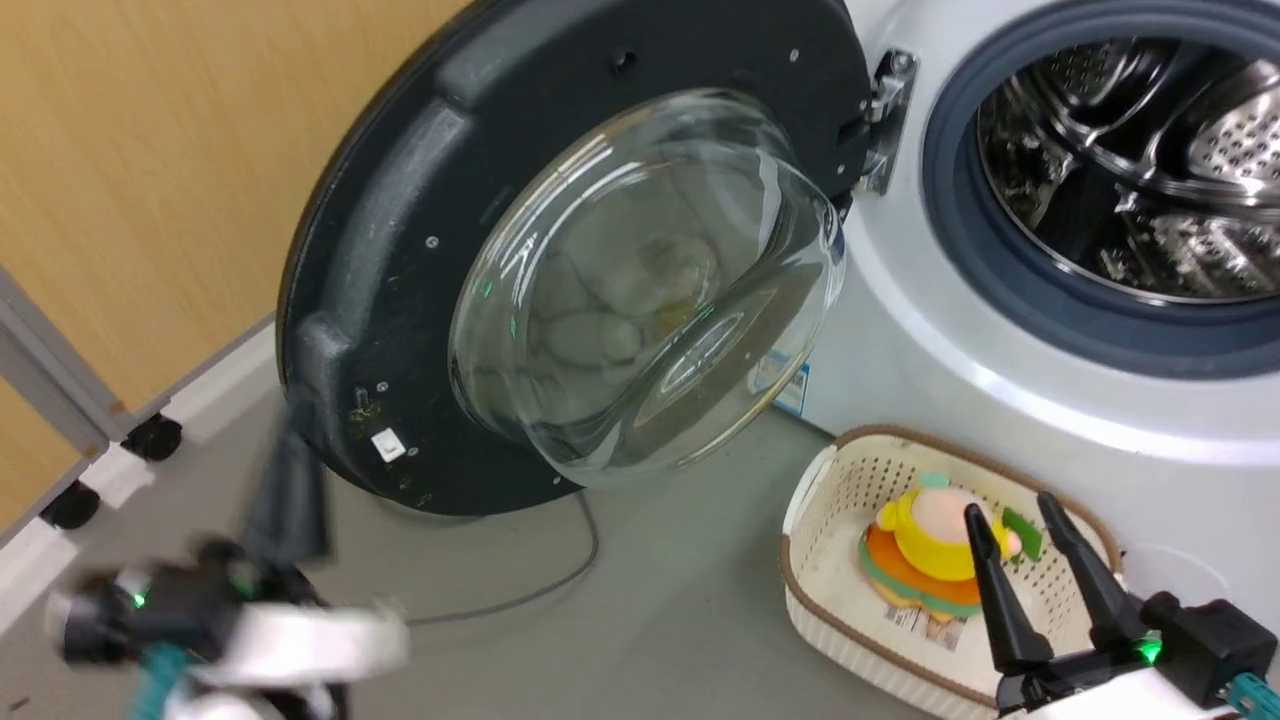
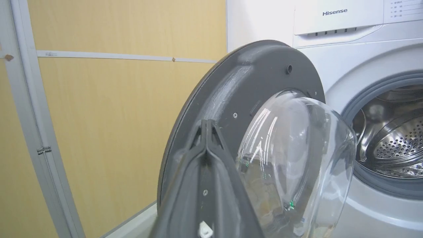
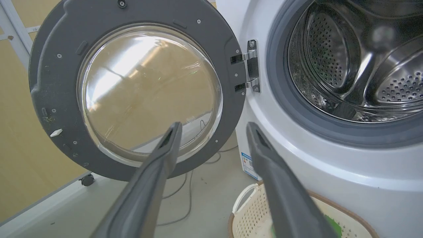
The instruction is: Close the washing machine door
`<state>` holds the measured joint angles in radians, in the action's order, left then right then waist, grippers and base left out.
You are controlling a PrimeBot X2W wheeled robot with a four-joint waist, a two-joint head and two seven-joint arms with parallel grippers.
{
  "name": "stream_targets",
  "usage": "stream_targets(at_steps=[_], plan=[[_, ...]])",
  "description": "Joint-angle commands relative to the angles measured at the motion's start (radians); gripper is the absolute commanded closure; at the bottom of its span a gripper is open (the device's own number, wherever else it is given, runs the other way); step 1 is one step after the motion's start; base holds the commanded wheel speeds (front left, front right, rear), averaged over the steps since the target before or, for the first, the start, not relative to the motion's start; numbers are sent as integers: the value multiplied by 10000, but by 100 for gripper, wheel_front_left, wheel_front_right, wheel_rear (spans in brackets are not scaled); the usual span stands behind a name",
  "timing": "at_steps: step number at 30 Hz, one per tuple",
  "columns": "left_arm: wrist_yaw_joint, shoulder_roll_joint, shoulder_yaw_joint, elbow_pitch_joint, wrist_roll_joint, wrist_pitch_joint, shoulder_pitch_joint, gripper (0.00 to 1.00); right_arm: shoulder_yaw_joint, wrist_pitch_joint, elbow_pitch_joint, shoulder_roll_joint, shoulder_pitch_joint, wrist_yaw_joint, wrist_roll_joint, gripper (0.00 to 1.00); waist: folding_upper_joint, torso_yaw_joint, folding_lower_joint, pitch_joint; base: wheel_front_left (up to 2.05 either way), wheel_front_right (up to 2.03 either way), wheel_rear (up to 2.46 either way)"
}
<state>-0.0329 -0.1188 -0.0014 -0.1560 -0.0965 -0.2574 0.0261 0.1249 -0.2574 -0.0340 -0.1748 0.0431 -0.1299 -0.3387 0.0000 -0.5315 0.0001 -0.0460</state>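
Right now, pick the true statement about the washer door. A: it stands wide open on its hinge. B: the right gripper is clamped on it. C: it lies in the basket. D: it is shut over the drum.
A: the door hangs swung open on its hinge, leaving the drum uncovered.

washing machine door (image 1: 400, 230) open left of drum (image 1: 1150, 170), basket (image 1: 812, 500) on floor (image 1: 680, 600) before washer (image 1: 930, 330), toy (image 1: 925, 545) in basket

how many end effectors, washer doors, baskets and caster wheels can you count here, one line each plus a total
end effectors: 2 (left end effector, right end effector)
washing machine door: 1
basket: 1
caster wheels: 2
total: 6
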Motion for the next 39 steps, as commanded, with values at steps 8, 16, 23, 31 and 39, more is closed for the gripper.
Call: stream_targets(at_steps=[8, 16, 23, 31, 39], plan=[[730, -870, 1805, 1234, -2425, 695, 2422, 100, -142, -44, 309, -283, 114, -8, 177, 0, 0, 311, -1, -700, 0, 0, 0], [723, -1770, 3806, 4134, -5623, 2954, 5073, 100, -9, -44, 283, -494, -168, -8, 129, 0, 0, 786, -1, -1140, 0, 0, 0], [652, -1841, 4593, 6193, -7778, 5022, 6304, 100, 68, -44, 241, -598, -335, -8, 84, 0, 0, 1030, -1, -1298, 0, 0, 0], [806, -1343, 4779, 6644, -9746, 7851, 6082, 100, 75, -44, 55, -426, -283, -8, 62, 0, 0, 1100, -1, -1071, 0, 0, 0], [772, -1031, 4642, 5772, -10594, 9637, 5164, 100, 39, -44, -139, -163, -196, -8, 68, 0, 0, 1145, -1, -466, 0, 0, 0]])
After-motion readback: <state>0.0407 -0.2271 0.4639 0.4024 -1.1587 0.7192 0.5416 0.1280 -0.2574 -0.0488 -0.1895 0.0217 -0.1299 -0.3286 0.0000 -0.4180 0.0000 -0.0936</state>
